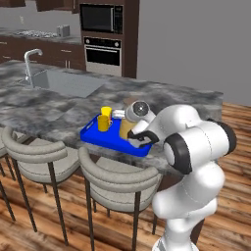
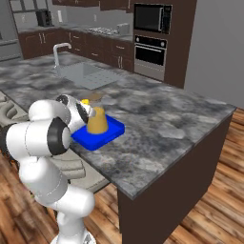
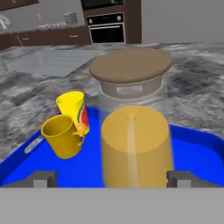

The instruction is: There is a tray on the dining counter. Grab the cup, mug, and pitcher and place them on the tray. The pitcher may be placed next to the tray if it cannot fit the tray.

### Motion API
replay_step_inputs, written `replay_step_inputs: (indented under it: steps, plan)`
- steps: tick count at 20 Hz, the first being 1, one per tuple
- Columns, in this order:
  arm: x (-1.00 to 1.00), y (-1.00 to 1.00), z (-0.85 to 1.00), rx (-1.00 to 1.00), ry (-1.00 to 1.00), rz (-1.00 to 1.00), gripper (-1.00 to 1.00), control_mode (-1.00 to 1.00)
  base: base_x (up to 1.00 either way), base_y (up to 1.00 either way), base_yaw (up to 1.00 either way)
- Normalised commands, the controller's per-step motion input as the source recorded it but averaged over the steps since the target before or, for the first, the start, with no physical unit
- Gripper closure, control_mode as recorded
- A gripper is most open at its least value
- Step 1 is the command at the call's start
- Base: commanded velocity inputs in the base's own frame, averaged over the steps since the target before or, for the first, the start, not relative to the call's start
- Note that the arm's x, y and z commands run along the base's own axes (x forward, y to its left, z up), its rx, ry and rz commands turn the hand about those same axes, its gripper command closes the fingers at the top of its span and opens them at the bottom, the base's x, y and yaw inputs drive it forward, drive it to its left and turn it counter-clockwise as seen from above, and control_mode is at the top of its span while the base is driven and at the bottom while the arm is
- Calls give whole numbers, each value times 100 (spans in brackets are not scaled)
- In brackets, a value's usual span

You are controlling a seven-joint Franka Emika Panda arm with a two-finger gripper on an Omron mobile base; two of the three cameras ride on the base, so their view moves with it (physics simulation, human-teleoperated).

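Three vessels stand on the tray (image 1: 93, 135) in the left base view: the mug (image 1: 103, 123), the cup (image 1: 106, 112) just behind it, and the pitcher (image 1: 126, 128) to their right. The tray lies near the front edge of the dining counter (image 1: 49, 105), above two grey bar stools (image 1: 115, 184). The white arm reaches in from the lower right, and its hand covers most of the pitcher. A sink (image 1: 63, 83) with a faucet (image 1: 30, 61) is set into the counter further back; an oven (image 1: 103, 54) and microwave (image 1: 101, 17) stand in the dark cabinetry behind.

Right base view: the pitcher (image 2: 97, 121) stands upright on the tray (image 2: 110, 131), with the arm's wrist just to its left. A sliver of yellow cup (image 2: 85, 102) shows behind the wrist. The dining counter (image 2: 157, 128) extends to the right, its dark base below.

Hand view: the gripper (image 3: 112, 179) is spread wide, one fingertip on each side of the pitcher (image 3: 134, 146), with a gap on the left side, so nothing is grasped. The pitcher's round tan lid (image 3: 130, 65) sits above a clear neck. Left of it, on the tray (image 3: 192, 148), the mug (image 3: 63, 136) stands touching or nearly touching the cup (image 3: 73, 107), whose red-orange mark faces right.
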Motion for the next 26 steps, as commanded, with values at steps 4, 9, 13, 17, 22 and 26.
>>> replay_step_inputs:
  steps: [4, 9, 13, 17, 22, 26]
  plan:
    - [-8, -8, 79, 0, 7, 0, -100, -100, 0, 0, 0]
    - [-28, -36, 64, 0, 8, 2, -100, -100, 0, 0, 0]
    - [-68, -48, 28, 0, 1, 2, -100, -100, 0, 0, 0]
    - [-86, -42, 27, 0, 0, 0, -100, -100, 0, 0, 0]
    - [-89, -27, 38, 0, 5, 0, -100, -100, 0, 0, 0]
    - [-83, -13, 47, 0, 11, 0, -100, -100, 0, 0, 0]
